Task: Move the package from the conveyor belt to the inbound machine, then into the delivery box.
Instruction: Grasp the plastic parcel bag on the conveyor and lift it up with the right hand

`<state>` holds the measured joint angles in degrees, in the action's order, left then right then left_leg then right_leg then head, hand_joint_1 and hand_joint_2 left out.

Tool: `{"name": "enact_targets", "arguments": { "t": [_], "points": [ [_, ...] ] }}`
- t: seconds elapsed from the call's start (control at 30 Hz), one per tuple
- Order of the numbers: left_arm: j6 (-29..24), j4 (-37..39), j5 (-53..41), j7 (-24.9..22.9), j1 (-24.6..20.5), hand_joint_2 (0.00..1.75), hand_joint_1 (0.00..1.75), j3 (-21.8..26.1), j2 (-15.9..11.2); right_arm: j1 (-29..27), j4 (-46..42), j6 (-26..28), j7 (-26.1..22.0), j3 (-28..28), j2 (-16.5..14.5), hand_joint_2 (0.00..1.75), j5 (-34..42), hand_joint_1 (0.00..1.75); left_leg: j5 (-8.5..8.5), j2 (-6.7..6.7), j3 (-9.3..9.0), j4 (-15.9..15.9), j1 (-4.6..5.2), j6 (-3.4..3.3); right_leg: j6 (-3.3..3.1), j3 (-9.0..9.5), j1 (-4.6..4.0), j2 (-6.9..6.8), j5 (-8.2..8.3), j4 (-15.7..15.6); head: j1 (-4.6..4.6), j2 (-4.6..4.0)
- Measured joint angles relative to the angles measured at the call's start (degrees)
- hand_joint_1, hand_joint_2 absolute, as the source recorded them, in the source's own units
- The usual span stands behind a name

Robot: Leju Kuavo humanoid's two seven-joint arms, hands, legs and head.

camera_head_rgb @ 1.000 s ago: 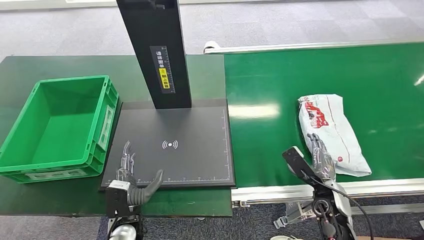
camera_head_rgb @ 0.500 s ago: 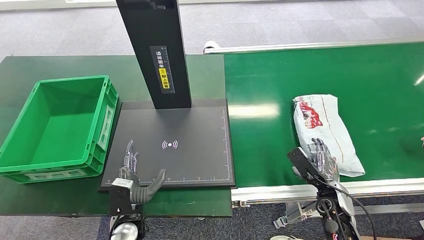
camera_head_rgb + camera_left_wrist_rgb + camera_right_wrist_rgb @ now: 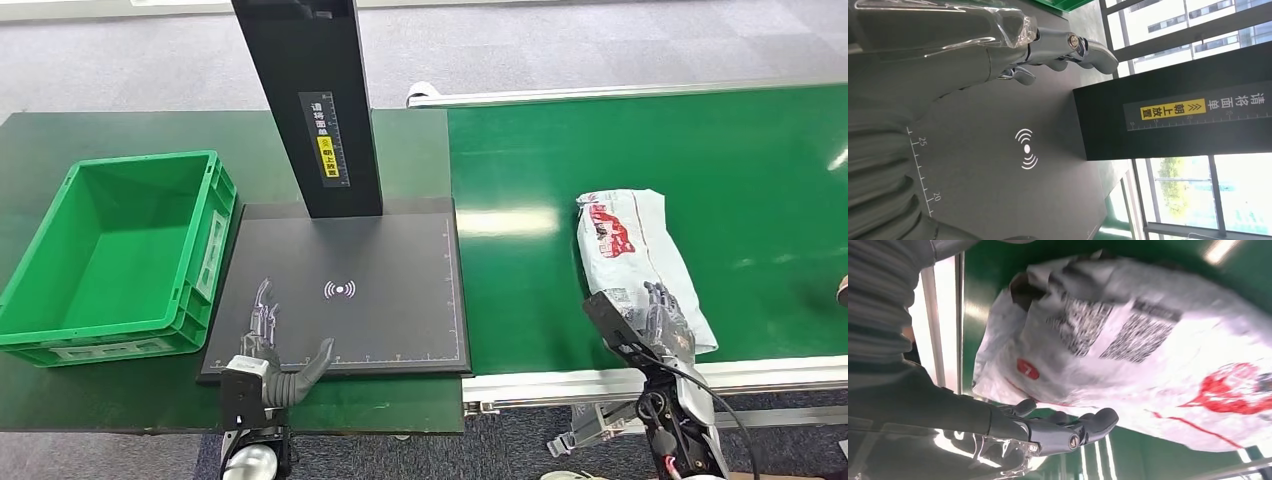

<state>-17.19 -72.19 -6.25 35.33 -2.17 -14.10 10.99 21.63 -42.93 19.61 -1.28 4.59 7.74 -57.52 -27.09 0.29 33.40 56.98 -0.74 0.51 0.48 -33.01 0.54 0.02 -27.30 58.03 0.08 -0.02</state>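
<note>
White package (image 3: pixel 640 258) on conveyor belt (image 3: pixel 530 300), right of scanner pad (image 3: pixel 380 320). Right hand (image 3: pixel 662 318) at its near end, grasp unclear. Left hand (image 3: pixel 268 345) empty, fingers spread over pad.

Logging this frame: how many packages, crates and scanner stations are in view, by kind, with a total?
Packages: 1, the white package on the conveyor belt, by the right hand.
Crates: 1, the green crate.
Scanner stations: 1, the black inbound machine, with the left hand over its near edge.
Total: 3.
</note>
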Motion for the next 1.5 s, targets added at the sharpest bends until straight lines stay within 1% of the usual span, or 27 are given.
{"name": "enact_targets", "arguments": {
  "t": [0.07,0.13,0.2,0.27,0.3,0.47,0.83,1.3,1.37,1.5],
  "points": [
    [0.1,0.0,-0.1,-0.1,0.0,1.75,0.00,0.0,0.0,1.5,2.7,0.6,1.2,0.7,0.5,1.75,-1.4,0.00,0.00,-0.01,0.00,0.0,0.00,0.00,0.00,0.00,0.00,0.00,0.00,0.0,-0.01,0.01],
    [-0.2,0.0,-0.3,-0.3,0.0,1.75,0.00,0.0,0.0,3.0,5.5,1.1,3.6,1.3,1.3,1.75,-3.4,0.00,0.00,-0.02,0.00,0.0,0.00,0.00,0.00,0.01,0.00,0.00,0.00,0.0,-0.01,0.00],
    [-0.7,0.0,-0.3,-0.4,0.2,1.75,0.00,0.0,0.0,4.6,8.2,1.3,5.6,1.9,2.1,1.75,-5.0,0.85,0.00,-0.02,0.01,0.0,0.00,0.00,0.00,0.01,0.00,0.00,0.01,0.0,-0.01,0.00],
    [-1.0,-0.2,-0.3,-0.6,0.5,1.75,0.00,0.0,0.0,6.0,10.5,1.0,6.0,2.5,2.8,1.75,-5.6,1.72,0.00,-0.01,0.01,0.0,0.00,0.00,0.00,0.00,0.00,0.00,0.00,0.0,-0.02,0.01],
    [-1.1,-0.4,-0.3,-0.6,0.7,1.75,0.00,0.0,-0.1,6.6,11.6,0.9,5.8,2.9,3.1,1.75,-5.7,1.75,0.00,-0.01,0.01,0.0,0.00,0.00,0.00,0.00,0.00,0.00,0.00,0.0,-0.02,0.01],
    [-1.7,-1.2,-0.2,-0.8,1.5,1.75,0.00,0.0,-0.1,8.4,15.0,0.7,3.5,4.7,3.5,1.75,-5.4,1.75,0.00,-0.03,0.01,0.0,0.00,0.00,0.00,0.00,0.00,0.00,0.00,0.0,-0.01,0.00],
    [-2.1,-3.0,-0.3,-1.4,2.5,1.75,0.00,0.0,-0.2,8.9,15.9,0.1,-2.0,7.8,2.3,1.75,-4.5,1.75,0.00,-0.04,0.01,0.0,0.00,0.00,0.00,0.02,0.00,-0.01,0.00,0.0,0.00,0.01],
    [-2.1,-3.5,-0.3,-1.5,3.0,1.75,0.00,0.0,-0.2,8.9,15.9,0.0,-2.6,8.9,1.2,1.75,-4.2,1.75,0.00,-0.04,0.01,0.0,0.00,0.00,0.00,0.03,0.00,-0.01,0.00,0.0,0.01,0.01],
    [-2.1,-3.5,-0.3,-1.5,3.0,1.75,0.00,0.0,-0.2,8.8,15.8,-0.5,-4.3,9.1,1.1,1.75,-2.7,1.75,0.00,-0.04,0.01,0.0,0.00,0.00,0.00,0.03,0.00,-0.01,0.00,0.0,0.00,0.00],
    [-2.2,-3.6,-0.7,-1.5,3.0,1.75,0.00,0.1,-0.3,7.6,13.3,-3.6,-11.7,10.1,-0.1,1.75,4.2,1.75,0.00,-0.03,0.01,0.0,-0.01,0.00,0.00,0.02,-0.01,-0.01,0.00,0.0,-0.01,-0.01]
  ]
}}
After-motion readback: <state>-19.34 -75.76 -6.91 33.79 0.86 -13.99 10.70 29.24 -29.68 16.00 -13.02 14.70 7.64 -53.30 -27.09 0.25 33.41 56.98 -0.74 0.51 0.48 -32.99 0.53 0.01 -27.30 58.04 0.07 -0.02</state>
